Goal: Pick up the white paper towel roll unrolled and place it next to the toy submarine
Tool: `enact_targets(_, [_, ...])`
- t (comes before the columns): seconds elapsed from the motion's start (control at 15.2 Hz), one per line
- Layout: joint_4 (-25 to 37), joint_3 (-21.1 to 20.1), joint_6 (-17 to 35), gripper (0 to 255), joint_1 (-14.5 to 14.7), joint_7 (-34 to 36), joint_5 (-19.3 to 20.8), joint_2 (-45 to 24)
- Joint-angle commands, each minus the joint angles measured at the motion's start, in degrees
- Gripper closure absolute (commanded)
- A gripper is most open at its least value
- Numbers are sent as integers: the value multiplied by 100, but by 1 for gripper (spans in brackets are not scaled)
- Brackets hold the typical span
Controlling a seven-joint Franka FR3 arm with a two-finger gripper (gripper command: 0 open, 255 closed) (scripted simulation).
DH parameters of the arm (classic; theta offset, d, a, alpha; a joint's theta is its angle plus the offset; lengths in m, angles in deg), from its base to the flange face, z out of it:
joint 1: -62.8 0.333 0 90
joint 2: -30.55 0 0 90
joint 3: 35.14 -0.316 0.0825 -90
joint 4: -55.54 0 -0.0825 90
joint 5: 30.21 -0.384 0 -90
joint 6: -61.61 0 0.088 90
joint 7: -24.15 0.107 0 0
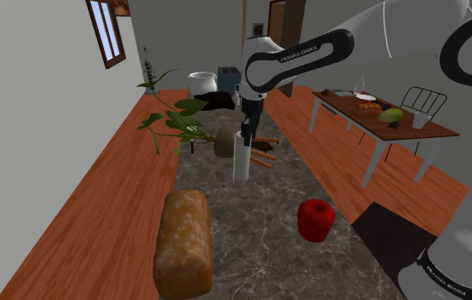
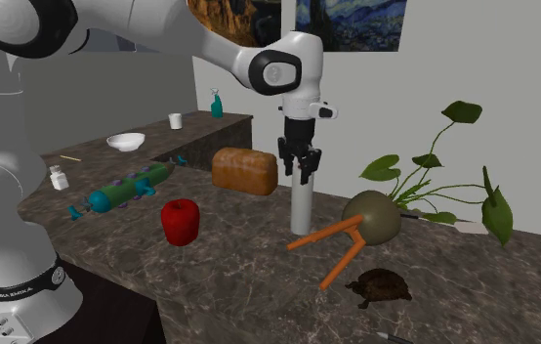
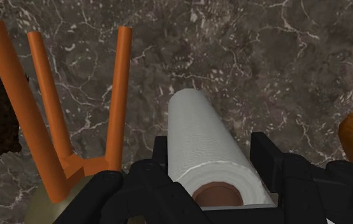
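**Grasp stage of the pick-and-place.** The claw (image 3: 211, 141) is held vertically over the white paper towel roll (image 2: 302, 207), which stands upright on the dark marbled surface (image 2: 239, 283) directly beneath it. The two black fingers (image 3: 266, 156) stand a roll's width apart and are laid against opposite sides of its upper end, so the roll is judged to be clasped. Its base appears to rest on the surface, and no lift is shown.

Just beside the claw, a round olive object with three orange legs (image 3: 54, 127) is laid on its side, its legs near the roll but apart from it. A small dark turtle figure (image 2: 379, 287) is placed near that object, on the side away from the claw. On the claw's other side, near but apart, a brown bread loaf (image 2: 245, 170) is found.

Farther from the claw, a red apple-like object (image 2: 181, 221) is seen. Beyond it, well apart from the claw, the teal and green toy submarine (image 2: 127, 188) is laid on the same surface. A leafy plant (image 2: 435, 186) is set behind the olive object.

**Progress:** the approach is judged complete and the grip made. **Left to do:** the roll is to be lifted, carried across toward the red object, and set down beside the toy submarine.
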Motion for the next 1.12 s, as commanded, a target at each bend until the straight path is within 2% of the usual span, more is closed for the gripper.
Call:
enact_targets(0.0, [71,0,-115,255,-6,-8,-6,46])
enact_targets(1.06, [1100,-9,-1293,255,-2,7,-19,194])
